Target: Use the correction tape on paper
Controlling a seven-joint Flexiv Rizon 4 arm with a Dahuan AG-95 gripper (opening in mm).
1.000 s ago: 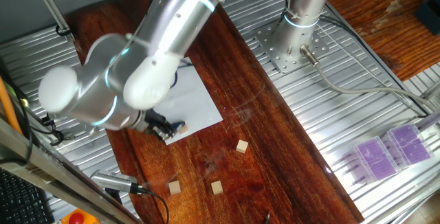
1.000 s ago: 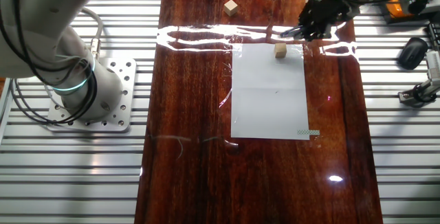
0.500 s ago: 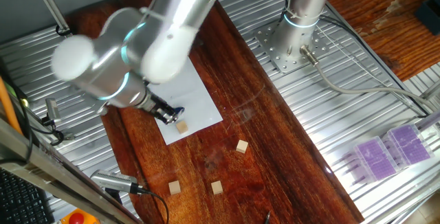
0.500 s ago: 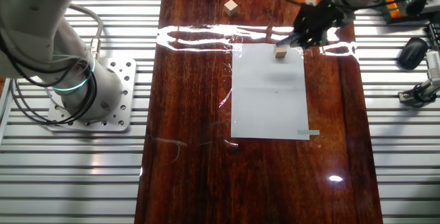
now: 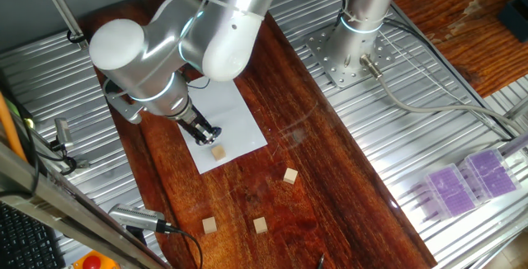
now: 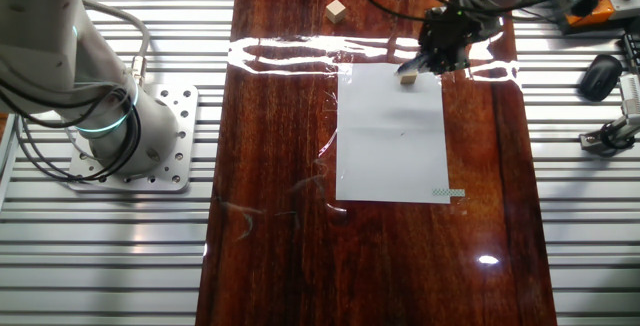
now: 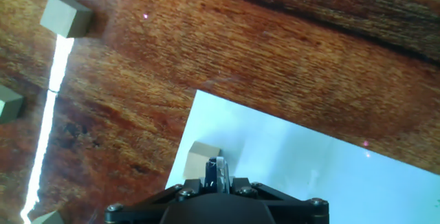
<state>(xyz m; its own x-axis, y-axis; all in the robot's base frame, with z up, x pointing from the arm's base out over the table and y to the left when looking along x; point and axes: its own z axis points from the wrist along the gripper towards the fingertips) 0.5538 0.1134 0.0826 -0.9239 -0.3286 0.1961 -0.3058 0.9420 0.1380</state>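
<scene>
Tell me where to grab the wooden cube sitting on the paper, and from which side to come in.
Pinch the wooden cube across two opposite upright faces, coming straight down from above. It lies flat near a corner of the paper, and its parallel faces suit two fingers. The gripper next to it looks shut on the correction tape, so it would need to put that down first.

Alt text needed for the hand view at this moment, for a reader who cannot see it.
The gripper holds the correction tape over a corner of the paper on the wooden table. One wooden cube sits on that corner beside the tape's tip; other cubes lie on bare wood at left.
</scene>
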